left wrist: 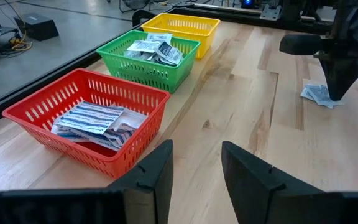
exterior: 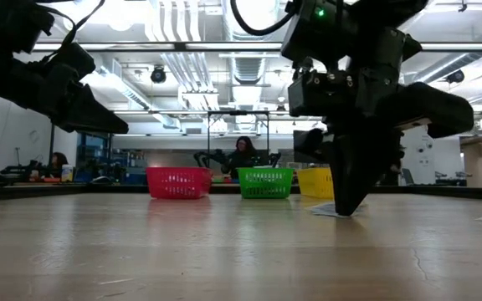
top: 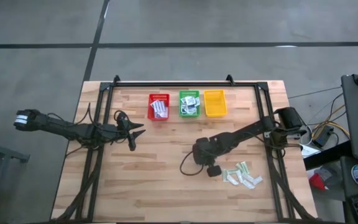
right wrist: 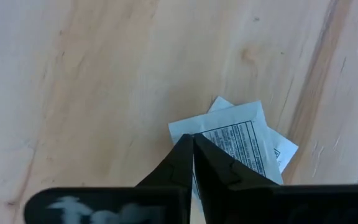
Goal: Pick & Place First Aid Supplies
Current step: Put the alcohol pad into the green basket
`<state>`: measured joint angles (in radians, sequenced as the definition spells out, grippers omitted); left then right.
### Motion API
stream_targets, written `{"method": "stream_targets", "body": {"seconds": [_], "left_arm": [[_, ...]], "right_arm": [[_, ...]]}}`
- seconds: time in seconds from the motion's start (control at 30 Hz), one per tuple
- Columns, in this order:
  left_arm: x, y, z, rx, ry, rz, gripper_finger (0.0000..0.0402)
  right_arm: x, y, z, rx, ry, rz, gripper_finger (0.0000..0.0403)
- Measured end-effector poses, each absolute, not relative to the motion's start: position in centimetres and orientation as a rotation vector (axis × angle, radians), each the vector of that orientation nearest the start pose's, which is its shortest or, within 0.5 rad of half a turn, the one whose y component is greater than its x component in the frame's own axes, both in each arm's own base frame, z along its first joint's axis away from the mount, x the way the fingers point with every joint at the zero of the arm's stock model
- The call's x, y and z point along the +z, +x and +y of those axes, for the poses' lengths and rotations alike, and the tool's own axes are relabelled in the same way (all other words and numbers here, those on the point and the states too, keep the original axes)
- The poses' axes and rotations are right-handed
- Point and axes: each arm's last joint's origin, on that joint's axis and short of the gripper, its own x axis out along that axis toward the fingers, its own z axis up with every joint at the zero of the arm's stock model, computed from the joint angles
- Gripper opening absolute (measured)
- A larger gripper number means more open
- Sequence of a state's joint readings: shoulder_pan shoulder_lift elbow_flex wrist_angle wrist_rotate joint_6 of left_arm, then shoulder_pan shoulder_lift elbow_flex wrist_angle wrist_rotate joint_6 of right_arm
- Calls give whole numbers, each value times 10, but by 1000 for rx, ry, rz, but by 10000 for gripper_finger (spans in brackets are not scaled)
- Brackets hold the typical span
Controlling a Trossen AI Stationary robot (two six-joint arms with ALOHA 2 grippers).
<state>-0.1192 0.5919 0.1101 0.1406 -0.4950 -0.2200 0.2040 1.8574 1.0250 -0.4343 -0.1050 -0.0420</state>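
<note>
Pinching a Square Packet at the Bench's Right Side

Closing narrow to a point, the right hand (right wrist: 192, 146) presses its fingertips on the edge of a small square white-blue packet (right wrist: 241, 140) lying on the bench (top: 166, 186); a second packet beneath it is mostly covered. Whether the packet is truly gripped is hard to make out. In the low view the hand's bulk hides most of it. More loose packets (top: 244, 175) lie just beside. The left hand (left wrist: 194, 171) hangs partly open, holding nothing, near the red basket (left wrist: 48, 102), which holds striped oblong packets (left wrist: 92, 119). The green basket (left wrist: 120, 59) holds more; the yellow basket (left wrist: 194, 23) stands beyond.
</note>
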Motion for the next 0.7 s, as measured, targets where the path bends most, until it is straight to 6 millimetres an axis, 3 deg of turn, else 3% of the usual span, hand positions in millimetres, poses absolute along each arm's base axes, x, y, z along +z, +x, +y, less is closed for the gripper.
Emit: {"method": "stream_targets", "body": {"seconds": [0.3,0.5,0.7], "left_arm": [[159,134,-2,406,-112,286,133],[158,135,-2,407,-110,292,133],[158,135,-2,406,-110,293,133]], "right_arm": [[172,335,68,257,-45,1237,51],[183,337,64,247,158,1293,97],[179,332,68,175,419,1369,136]]}}
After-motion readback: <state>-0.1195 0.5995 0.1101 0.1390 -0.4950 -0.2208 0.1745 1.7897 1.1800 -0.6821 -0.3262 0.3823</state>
